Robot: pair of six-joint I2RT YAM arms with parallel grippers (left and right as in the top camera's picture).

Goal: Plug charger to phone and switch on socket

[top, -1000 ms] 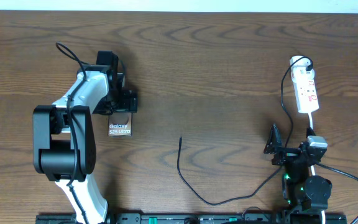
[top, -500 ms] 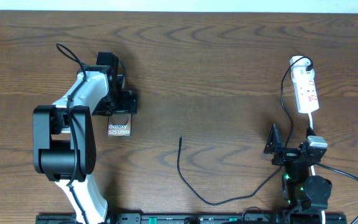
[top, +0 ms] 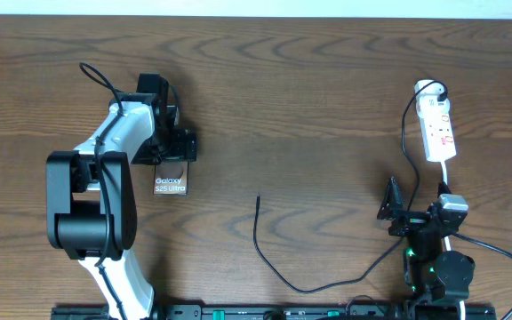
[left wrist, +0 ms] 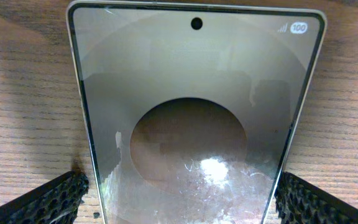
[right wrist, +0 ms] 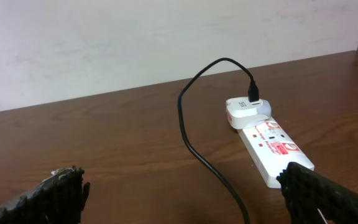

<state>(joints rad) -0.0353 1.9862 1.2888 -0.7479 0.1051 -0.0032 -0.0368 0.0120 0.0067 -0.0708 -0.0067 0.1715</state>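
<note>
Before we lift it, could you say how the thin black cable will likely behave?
Probably floppy: the cable lies in loose curves. It looks thin, so likely light and apt to sag. Its far end is plugged in at the power strip, so pulling may tug that.

Left gripper (left wrist: 180, 194) and right gripper (right wrist: 185, 186) both seemingly spread apart.

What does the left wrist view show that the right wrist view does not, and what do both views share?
Only left wrist: the phone, close up, screen upward, a "100" badge at its corner, lying between the fingers of the left hand. Only right wrist: the socket with the charger plugged in at its far end, and a pale wall. Both: the wooden table, and black textured fingers in the lower corners.
</note>
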